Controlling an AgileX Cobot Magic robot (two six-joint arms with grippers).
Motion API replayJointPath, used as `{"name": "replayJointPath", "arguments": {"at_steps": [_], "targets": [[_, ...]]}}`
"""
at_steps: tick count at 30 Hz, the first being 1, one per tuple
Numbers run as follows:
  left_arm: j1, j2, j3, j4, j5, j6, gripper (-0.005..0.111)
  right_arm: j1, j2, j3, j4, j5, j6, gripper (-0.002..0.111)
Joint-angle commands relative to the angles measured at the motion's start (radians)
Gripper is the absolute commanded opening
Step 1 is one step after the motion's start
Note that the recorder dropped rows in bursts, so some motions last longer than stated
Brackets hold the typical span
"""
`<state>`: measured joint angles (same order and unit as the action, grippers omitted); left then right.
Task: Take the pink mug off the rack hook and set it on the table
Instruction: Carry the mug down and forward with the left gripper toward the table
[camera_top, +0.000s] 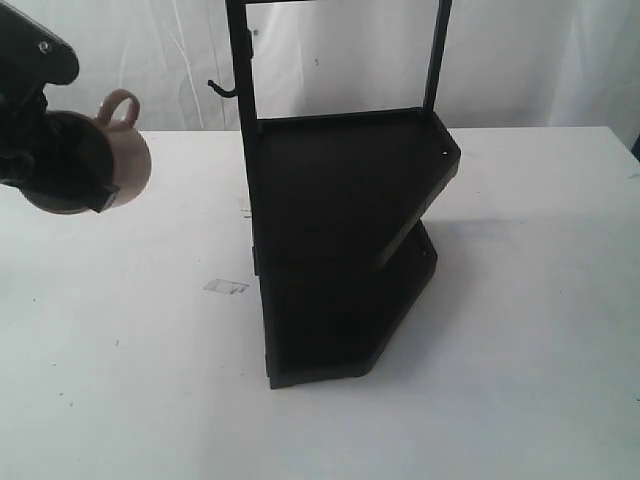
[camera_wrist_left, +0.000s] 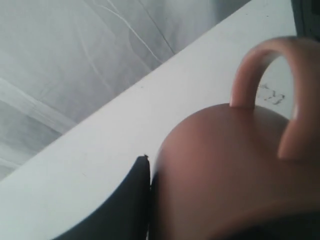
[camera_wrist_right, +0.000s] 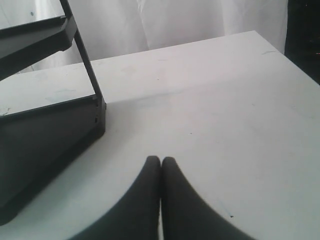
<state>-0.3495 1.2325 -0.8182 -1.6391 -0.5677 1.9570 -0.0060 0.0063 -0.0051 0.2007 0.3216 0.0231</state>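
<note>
The left end effector (camera_top: 88, 178) is clamped on the body of the pink mug (camera_top: 130, 160). It holds the mug in the air well apart from the rack (camera_top: 340, 200), out on the side of the rack hook (camera_top: 222, 90), which is bare. The mug is handle-up above the table (camera_top: 520, 300), not touching it. Glazed ceramic is stiff, likely slick and chip-prone (light, too), so gripping the body seems safer than the small loop. The right end effector (camera_wrist_right: 161, 172), fingers together, sits in front of the rack and off to its right.
</note>
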Motion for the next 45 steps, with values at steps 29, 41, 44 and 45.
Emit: {"name": "replayJointPath", "arguments": {"at_steps": [29, 41, 44, 45], "targets": [[-0.002, -0.033, 0.045, -0.105, 0.292, 0.153, 0.000, -0.004, -0.006, 0.005, -0.003, -0.006, 0.000, 0.000], [-0.002, -0.034, 0.049, -0.105, 0.290, 0.153, 0.000, -0.004, -0.006, 0.005, -0.003, -0.006, 0.000, 0.000], [-0.002, -0.034, 0.049, -0.105, 0.290, 0.153, 0.000, -0.004, -0.006, 0.005, -0.003, -0.006, 0.000, 0.000], [-0.002, -0.034, 0.050, -0.105, 0.292, 0.151, 0.000, -0.004, -0.006, 0.005, -0.003, -0.006, 0.000, 0.000]]}}
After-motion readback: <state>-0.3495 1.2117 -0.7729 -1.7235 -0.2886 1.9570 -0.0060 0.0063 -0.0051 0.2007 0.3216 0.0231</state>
